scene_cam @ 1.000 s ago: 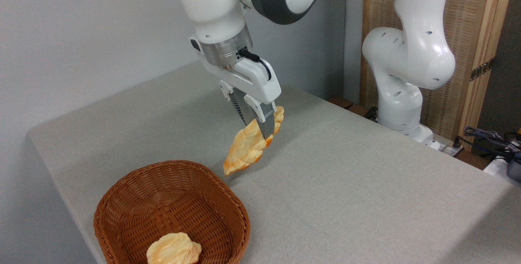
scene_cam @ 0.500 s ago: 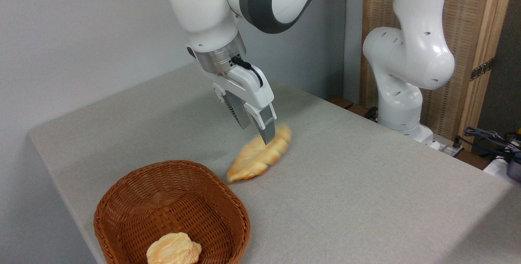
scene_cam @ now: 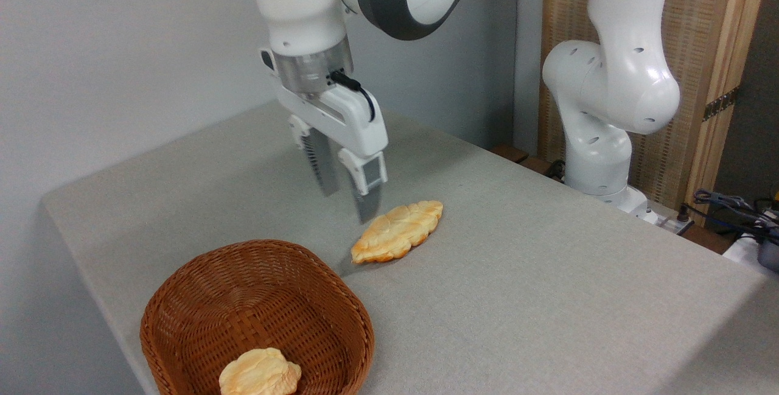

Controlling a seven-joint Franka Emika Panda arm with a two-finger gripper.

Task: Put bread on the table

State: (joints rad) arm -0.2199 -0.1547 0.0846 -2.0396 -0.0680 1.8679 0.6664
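Note:
The long, ridged golden bread [scene_cam: 398,232] lies flat on the grey-beige table [scene_cam: 517,285], just right of the basket's far rim. My gripper [scene_cam: 349,205] hangs just left of and above the bread's upper end, open, with nothing between its fingers. Neither finger touches the bread.
A brown wicker basket [scene_cam: 201,304] stands at the table's near left corner with a small roundish bread piece [scene_cam: 260,373] inside. The arm's white base [scene_cam: 599,127] stands beyond the table's far right edge, with cables [scene_cam: 730,206] beside it.
The gripper opened and let the bread go; the bread dropped flat onto the table. The gripper then moved up and to the left, away from it.

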